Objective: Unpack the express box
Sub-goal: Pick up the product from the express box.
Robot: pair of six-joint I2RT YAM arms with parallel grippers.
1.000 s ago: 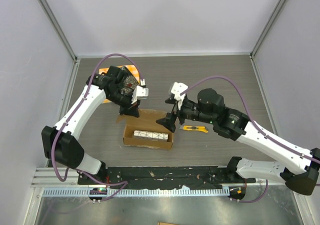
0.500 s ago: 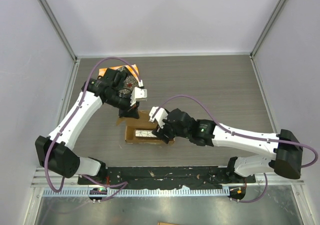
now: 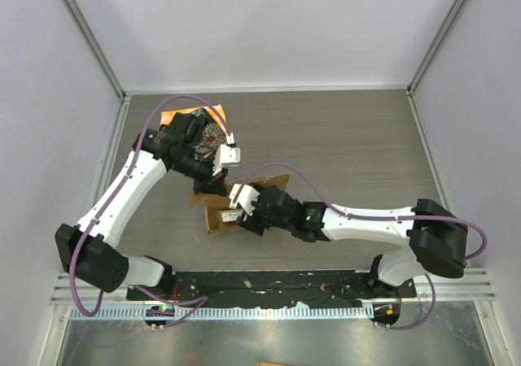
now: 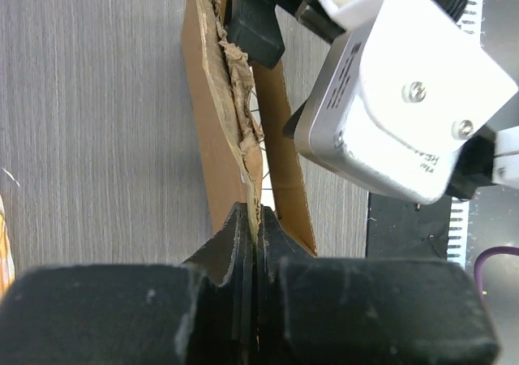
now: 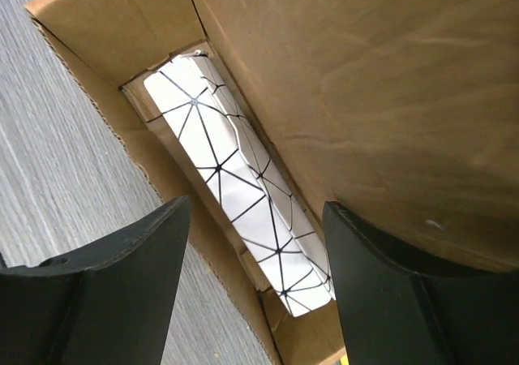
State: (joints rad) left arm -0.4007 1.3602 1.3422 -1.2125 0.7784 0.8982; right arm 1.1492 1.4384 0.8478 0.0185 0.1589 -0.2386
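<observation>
Clamping express box (image 3: 214, 220) flap (image 4: 212, 97) in left pincer (image 4: 250, 219); my right pincer (image 5: 255, 211) apart over packet (image 5: 203, 122) at 11 o'clock, box open, packet not yet lifted

The express box (image 5: 389, 97) is matt, rough-edged cardboard.

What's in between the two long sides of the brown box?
A white packet with black triangle lines lies there, inside the express box. The right wrist view shows it best.

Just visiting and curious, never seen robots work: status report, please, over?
Left gripper jaws shut on express box flap. Right gripper jaws open above patterned white packet inside box. Nothing seen blocking the packet.
</observation>
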